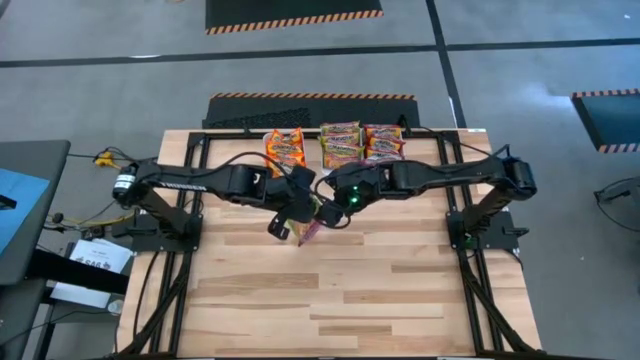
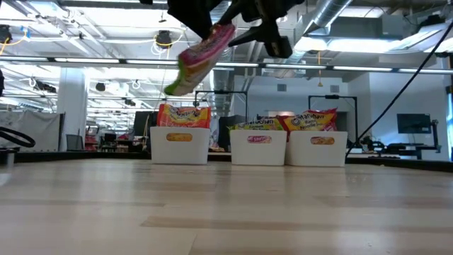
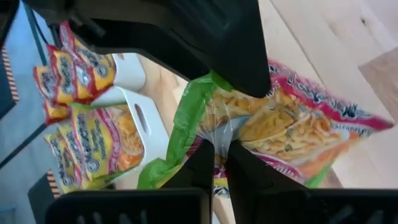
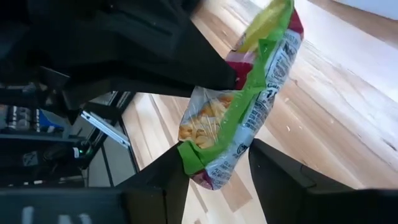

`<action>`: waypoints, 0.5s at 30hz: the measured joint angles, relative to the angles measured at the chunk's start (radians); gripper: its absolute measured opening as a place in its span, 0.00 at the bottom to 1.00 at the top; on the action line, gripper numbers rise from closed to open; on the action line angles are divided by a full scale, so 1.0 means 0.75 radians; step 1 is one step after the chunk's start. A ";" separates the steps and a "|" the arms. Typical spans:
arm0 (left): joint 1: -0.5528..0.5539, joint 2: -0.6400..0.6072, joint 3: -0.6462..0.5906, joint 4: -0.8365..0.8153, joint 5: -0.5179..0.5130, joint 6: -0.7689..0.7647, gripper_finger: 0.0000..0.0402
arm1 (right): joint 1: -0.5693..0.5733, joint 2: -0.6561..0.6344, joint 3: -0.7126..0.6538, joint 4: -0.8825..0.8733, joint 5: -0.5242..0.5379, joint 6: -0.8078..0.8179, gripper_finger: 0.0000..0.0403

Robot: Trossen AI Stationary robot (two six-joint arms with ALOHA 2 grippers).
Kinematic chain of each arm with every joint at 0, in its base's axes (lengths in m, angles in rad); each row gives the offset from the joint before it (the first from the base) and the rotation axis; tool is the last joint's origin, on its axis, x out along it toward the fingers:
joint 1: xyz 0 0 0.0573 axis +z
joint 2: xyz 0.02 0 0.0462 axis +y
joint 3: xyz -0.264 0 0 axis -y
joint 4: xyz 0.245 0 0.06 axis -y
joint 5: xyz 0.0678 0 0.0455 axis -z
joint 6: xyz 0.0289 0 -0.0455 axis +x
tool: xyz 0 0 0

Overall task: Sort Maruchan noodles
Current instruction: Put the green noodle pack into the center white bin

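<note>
A Maruchan noodles packet (image 1: 312, 230), pink and green edged, hangs well above the table's middle; whether it is one packet or two together I cannot tell. My left gripper (image 3: 215, 163) is shut on it. My right gripper (image 4: 214, 186) is open, its fingers standing on either side of the packet's lower end (image 4: 208, 168); whether they touch it I cannot tell. More noodle packets stand in three white bins (image 2: 259, 147) at the far edge. My left gripper pinches the packet's edge (image 3: 219, 138) between its two shut fingers, which come slanting down from the table's left. The packet (image 2: 202, 60) is lifted clear of the table and hangs tilted, one end high by the fingers, the other drooping.
Along the far edge, the left bin (image 1: 284, 148) holds orange packets, the middle bin (image 1: 341, 145) green-yellow ones and the right bin (image 1: 384, 143) red ones. The bare wooden tabletop (image 1: 340, 300) stretches toward the near edge. Both arms meet above the table's middle.
</note>
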 joint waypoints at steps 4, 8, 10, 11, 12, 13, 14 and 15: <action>0.000 0.004 0.000 -0.002 0.004 -0.009 0.04 | 0.000 0.014 0.000 -0.016 0.001 -0.001 0.37; 0.000 0.002 0.000 -0.006 0.003 -0.017 0.06 | -0.001 0.026 -0.002 -0.019 -0.002 -0.002 0.24; 0.000 0.000 0.000 -0.008 0.001 -0.048 0.06 | -0.001 0.025 -0.002 -0.020 -0.004 -0.005 0.18; 0.002 0.000 0.000 -0.011 0.002 -0.059 0.06 | 0.000 0.025 -0.002 -0.020 -0.004 -0.006 0.16; 0.005 0.000 0.000 -0.015 0.003 -0.064 0.06 | 0.000 0.026 -0.002 -0.020 -0.004 -0.006 0.13; 0.006 0.000 0.000 -0.020 0.004 -0.064 0.06 | 0.000 0.026 -0.002 -0.019 -0.004 -0.006 0.12; 0.007 0.000 0.000 -0.025 0.003 -0.069 0.06 | 0.000 0.026 -0.002 -0.017 -0.003 -0.007 0.10; 0.009 0.000 0.001 -0.033 0.003 -0.077 0.07 | -0.001 0.026 -0.002 -0.017 -0.003 -0.006 0.08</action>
